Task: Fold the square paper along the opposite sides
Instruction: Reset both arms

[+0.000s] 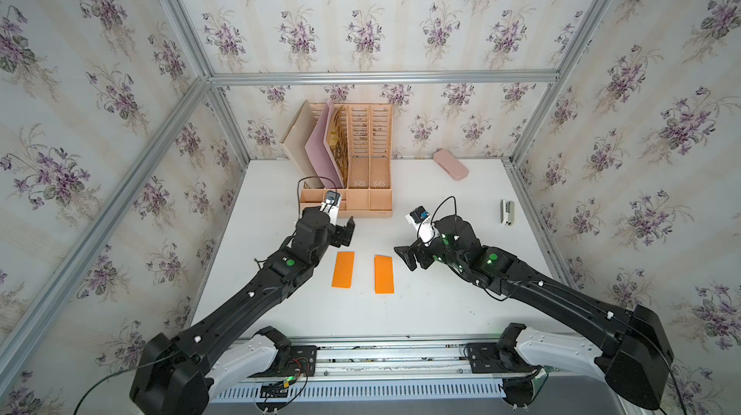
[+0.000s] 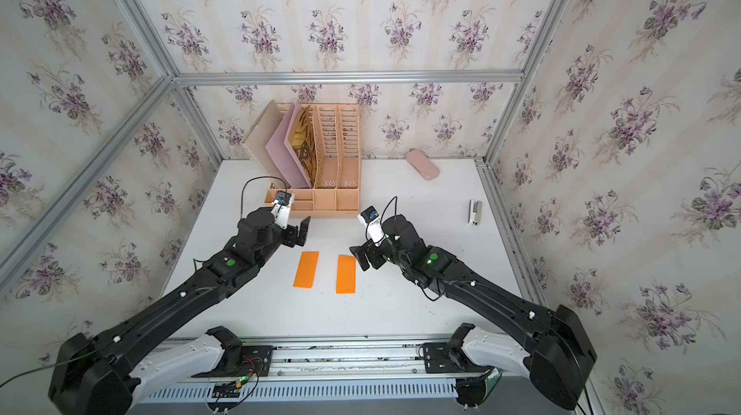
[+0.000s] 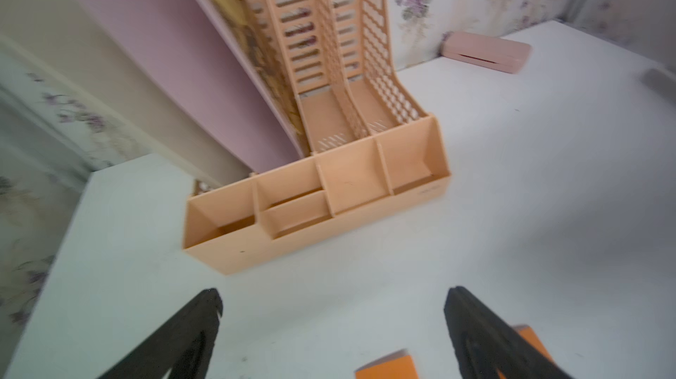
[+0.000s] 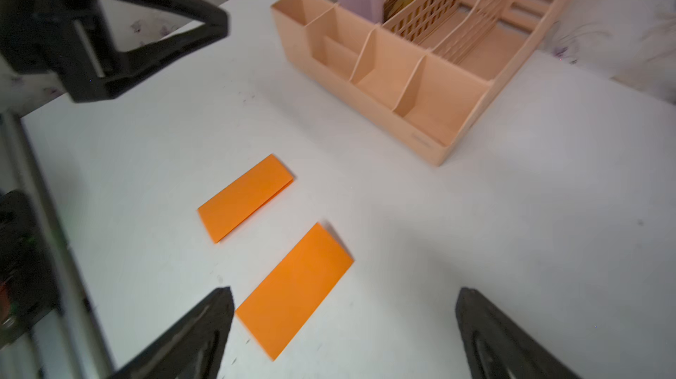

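On the white surface [image 1: 441, 313], side by side | left paper [image 1: 343, 269], right paper [image 1: 384, 274]: flat, folded | left claw [image 3: 334, 293] wide, empty | right claw [image 4: 344, 291] wide, empty | step: fold looks done | next: back away

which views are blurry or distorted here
Left wrist view: motion-smeared, organizer and pink case soft-edged. Right wrist view: sharper, nearer orange paper crisp, fingers soft. Both top views: sharp, evenly lit, wide-angle stretch toward the corners.
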Robot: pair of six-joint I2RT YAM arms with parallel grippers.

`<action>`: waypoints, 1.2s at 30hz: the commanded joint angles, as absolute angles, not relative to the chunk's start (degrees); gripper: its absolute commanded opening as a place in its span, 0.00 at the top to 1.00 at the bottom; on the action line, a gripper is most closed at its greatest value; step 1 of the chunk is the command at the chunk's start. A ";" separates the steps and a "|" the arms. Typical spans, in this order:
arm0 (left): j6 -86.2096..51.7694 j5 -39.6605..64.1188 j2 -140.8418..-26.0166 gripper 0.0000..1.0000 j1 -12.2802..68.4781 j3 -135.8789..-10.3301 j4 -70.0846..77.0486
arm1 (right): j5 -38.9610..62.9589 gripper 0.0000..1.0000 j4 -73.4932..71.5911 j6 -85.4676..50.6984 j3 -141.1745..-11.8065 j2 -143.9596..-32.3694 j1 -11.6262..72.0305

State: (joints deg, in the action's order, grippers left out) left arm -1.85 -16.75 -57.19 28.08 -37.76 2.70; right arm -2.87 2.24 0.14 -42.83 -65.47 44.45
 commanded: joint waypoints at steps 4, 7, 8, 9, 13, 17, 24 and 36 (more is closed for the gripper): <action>-0.73 -26.19 -51.88 0.01 18.19 -26.39 18.96 | -18.91 0.00 -28.97 4.92 -29.88 -65.26 35.21; 1.66 -25.65 -54.67 0.01 14.78 -23.61 22.75 | -16.64 0.00 -40.09 4.43 -21.67 -64.32 26.26; 1.47 -25.60 -55.83 0.03 13.63 -22.85 23.64 | -16.42 0.00 -44.68 4.77 -18.47 -63.91 24.03; 1.08 -24.91 -56.63 0.03 12.69 -22.32 24.45 | -16.56 0.00 -48.27 4.98 -16.05 -63.52 22.54; 1.41 -18.77 -61.82 0.07 8.93 -17.41 38.03 | -16.57 0.00 -56.00 5.02 -11.52 -64.90 18.66; 5.65 -18.02 -71.31 0.08 7.90 -14.03 54.60 | -16.86 0.00 -58.25 7.06 -11.57 -69.97 18.41; 6.60 -15.09 -86.29 0.07 7.56 -15.31 63.34 | -14.85 0.00 -74.87 9.61 -7.52 -79.35 14.70; 3.62 -14.28 -89.40 0.01 4.75 -21.41 54.52 | 1.65 0.00 -73.78 -0.54 -12.65 -88.67 1.08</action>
State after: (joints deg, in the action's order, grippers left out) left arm 5.34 -14.83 -89.45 5.15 -20.93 57.34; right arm -3.53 -77.21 0.84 -12.58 -88.14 1.39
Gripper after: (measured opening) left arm 0.992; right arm 0.997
